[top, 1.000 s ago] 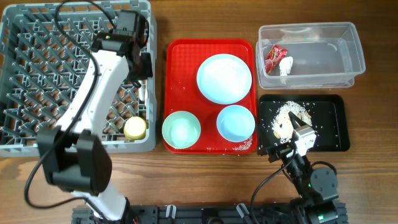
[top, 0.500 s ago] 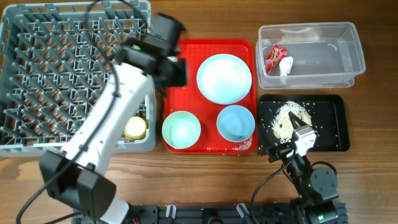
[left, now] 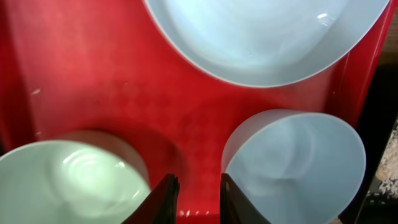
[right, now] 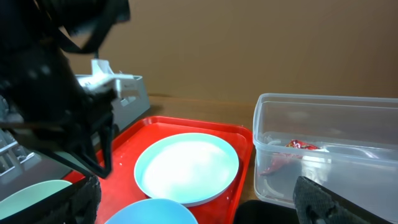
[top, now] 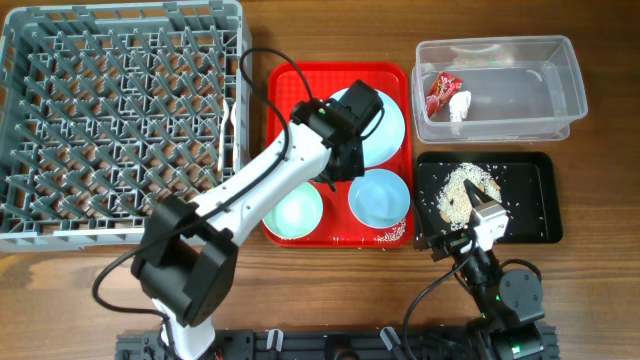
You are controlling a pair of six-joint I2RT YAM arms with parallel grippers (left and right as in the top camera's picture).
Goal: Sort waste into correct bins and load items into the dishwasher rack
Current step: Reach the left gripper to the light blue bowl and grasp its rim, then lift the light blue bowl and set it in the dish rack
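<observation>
My left gripper [top: 338, 170] is open and empty, low over the red tray [top: 285, 90]. In the left wrist view its fingers [left: 199, 202] sit between the green bowl [left: 68, 180] and the blue bowl [left: 298, 162], with the pale blue plate [left: 267, 37] beyond. From overhead I see the plate [top: 392, 130], green bowl [top: 295, 215] and blue bowl [top: 380, 195]. A white utensil [top: 224, 160] lies in the grey rack [top: 110, 110]. The arm hides the yellow cup. The clear tub [top: 520, 90] holds the red wrapper [top: 441, 92] and white scrap [top: 460, 105]. My right gripper [top: 482, 222] is open.
The black tray [top: 530, 210] holds rice crumbs [top: 465, 185]; a few crumbs lie on the red tray's front right corner [top: 397, 232]. The right wrist view shows the plate [right: 186, 165], the tub [right: 329, 118] and my left arm [right: 62, 112].
My left arm has swung right from the rack's right edge to over the red tray, down between the two bowls. The right arm has not moved.
</observation>
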